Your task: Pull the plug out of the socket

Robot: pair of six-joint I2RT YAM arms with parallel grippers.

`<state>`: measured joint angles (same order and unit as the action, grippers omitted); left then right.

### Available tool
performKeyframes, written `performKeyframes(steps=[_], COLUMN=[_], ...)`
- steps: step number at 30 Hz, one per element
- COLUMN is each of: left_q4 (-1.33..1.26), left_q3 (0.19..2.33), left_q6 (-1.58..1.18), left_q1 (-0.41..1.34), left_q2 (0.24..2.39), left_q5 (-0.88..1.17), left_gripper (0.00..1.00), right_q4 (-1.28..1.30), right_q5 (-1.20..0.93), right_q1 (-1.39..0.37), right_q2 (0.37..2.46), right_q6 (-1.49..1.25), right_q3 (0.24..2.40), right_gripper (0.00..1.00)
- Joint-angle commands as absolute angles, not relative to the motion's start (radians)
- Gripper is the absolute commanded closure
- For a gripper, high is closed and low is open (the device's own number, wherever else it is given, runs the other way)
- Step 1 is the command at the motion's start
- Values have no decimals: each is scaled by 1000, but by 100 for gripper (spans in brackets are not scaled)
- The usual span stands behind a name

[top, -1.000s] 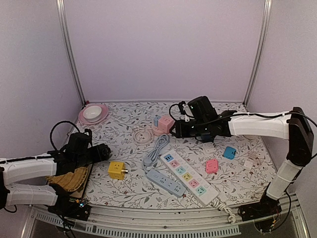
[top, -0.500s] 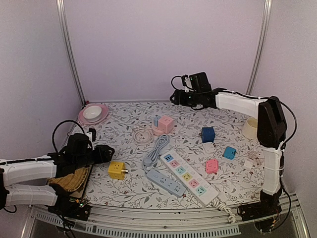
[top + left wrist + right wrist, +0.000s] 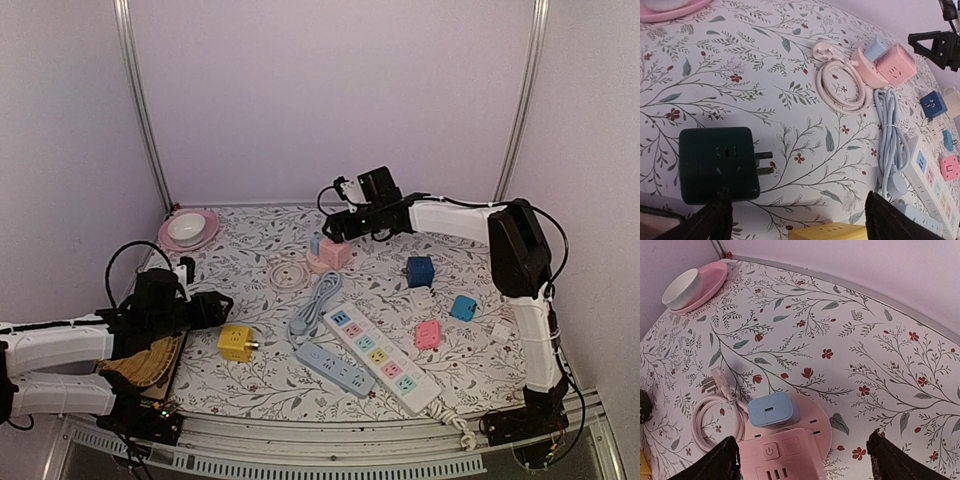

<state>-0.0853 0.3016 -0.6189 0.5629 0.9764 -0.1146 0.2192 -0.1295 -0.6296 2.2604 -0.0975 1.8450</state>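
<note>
The chief risk, by judgement, is that the small light-blue square plug [image 3: 770, 410] comes up with its host rather than out of it. The pink cube-shaped plastic socket [image 3: 785, 457], on its round base, lies loose on the flower-patterned table [image 3: 250, 235] near the middle of the far edge. Nothing braces it, since the left gripper [image 3: 800, 220] hangs well apart by the left edge. A pull would likely lift the socket and the coiled pink cable [image 3: 715, 420] together. A second hazard is a close too low or too far toward the cube, which would clamp the pink body along with the plug, as the two stand touching. The plug's smooth sides may also slip from the pads. The right gripper [image 3: 802, 450] hovers above plug and socket with its jaws spread wide, holding and touching nothing. The left gripper's jaws are likewise wide and empty. A dark-green cube adaptor [image 3: 717, 162] with bare prongs lies just by one finger, and whether they touch cannot be told.
</note>
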Motion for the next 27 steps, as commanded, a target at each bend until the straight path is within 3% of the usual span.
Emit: performKeyframes(steps=[1,10,14,21,27], left_q4=[-111,-113,-128,-148,-164], left_q3=[294,288,283,282,297], left_q6=[-604,-608,-611,-632,-675], left_q1=[569,569,569,569,569], left_q2=[987,990,1005,1021,1017], left_q5=[-103,-100,-90,-33,9], left_gripper=[8,8,8,8,8], right_q4=[227,253,264,275,284], right_q5=[-74,-7,33,72,87], right_q1=[-681,-692,-720,-781,-865], right_q2=[2317,2378,2374,2359,2292], right_q6=[76,118,114,20,-106], right_q3=[1871,1879,1866,1855,1833], right_gripper=[9,14,25,56,64])
